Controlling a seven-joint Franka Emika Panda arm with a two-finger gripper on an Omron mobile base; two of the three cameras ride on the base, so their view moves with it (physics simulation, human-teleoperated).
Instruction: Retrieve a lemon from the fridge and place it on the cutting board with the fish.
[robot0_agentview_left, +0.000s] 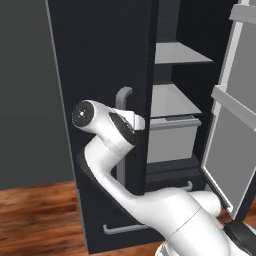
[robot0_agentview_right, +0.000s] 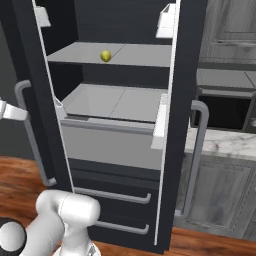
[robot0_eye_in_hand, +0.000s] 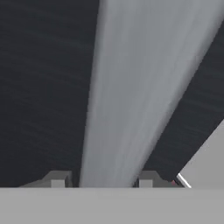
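The fridge (robot0_agentview_right: 125, 30) stands with both doors swung open. A small yellow lemon (robot0_agentview_right: 105, 55) rests on its upper pale grey shelf (robot0_agentview_right: 75, 52). My gripper (robot0_eye_in_hand: 101, 179) is at the left door's grey bar handle (robot0_eye_in_hand: 127, 87); the bar runs between the two fingertips with a thin gap on each side, so the jaws are open around it. From the left base camera, the hand (robot0_agentview_left: 137, 121) sits against that handle (robot0_agentview_left: 123, 95) on the black left door (robot0_agentview_left: 100, 50). The cutting board and the fish are out of view.
The right door (robot0_agentview_left: 230, 130) hangs open, its inner bins facing the interior. A grey crisper bin (robot0_agentview_right: 107, 140) sits below the lower shelf, above two handled drawers (robot0_agentview_right: 112, 196). A white marbled counter (robot0_agentview_right: 225, 142) and grey cupboards (robot0_agentview_right: 220, 200) lie to the right.
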